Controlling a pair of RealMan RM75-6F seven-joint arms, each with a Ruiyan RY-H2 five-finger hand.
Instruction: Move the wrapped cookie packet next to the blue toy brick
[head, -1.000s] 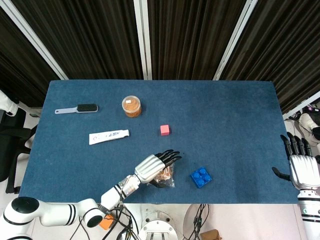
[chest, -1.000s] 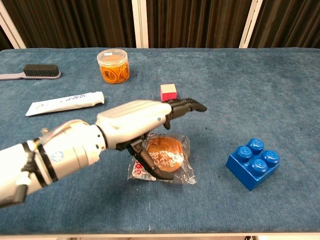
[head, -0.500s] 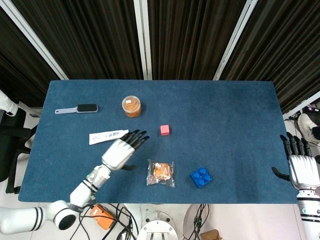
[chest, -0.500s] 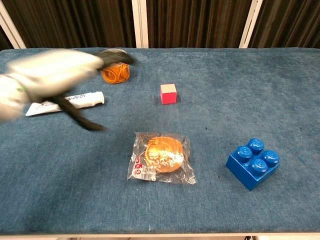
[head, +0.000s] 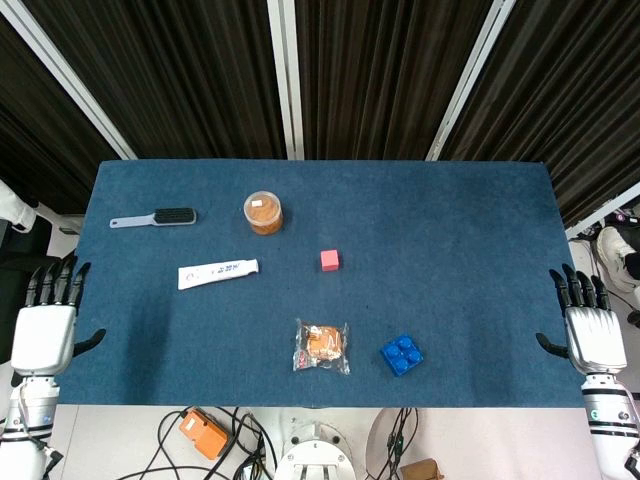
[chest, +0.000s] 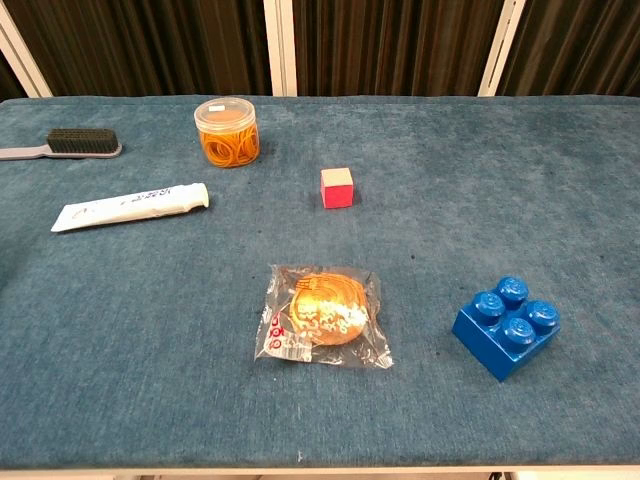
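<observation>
The wrapped cookie packet (head: 322, 346) (chest: 324, 316) lies flat on the blue table near its front edge, clear wrapper around an orange cookie. The blue toy brick (head: 401, 354) (chest: 507, 325) sits a short gap to its right, apart from it. My left hand (head: 45, 330) hangs off the table's left edge, fingers apart and holding nothing. My right hand (head: 590, 330) is off the right edge, fingers apart and holding nothing. Neither hand shows in the chest view.
A small red cube (head: 330, 260) (chest: 337, 187) stands behind the packet. A white tube (head: 217, 272) (chest: 131, 207), a jar of orange bands (head: 263, 212) (chest: 227, 131) and a black brush (head: 154, 217) (chest: 62, 144) lie at the back left.
My left hand moved away from the cookie packet and drew back leftward off the table's left edge. The packet stays beside the brick. My right hand barely moved.
</observation>
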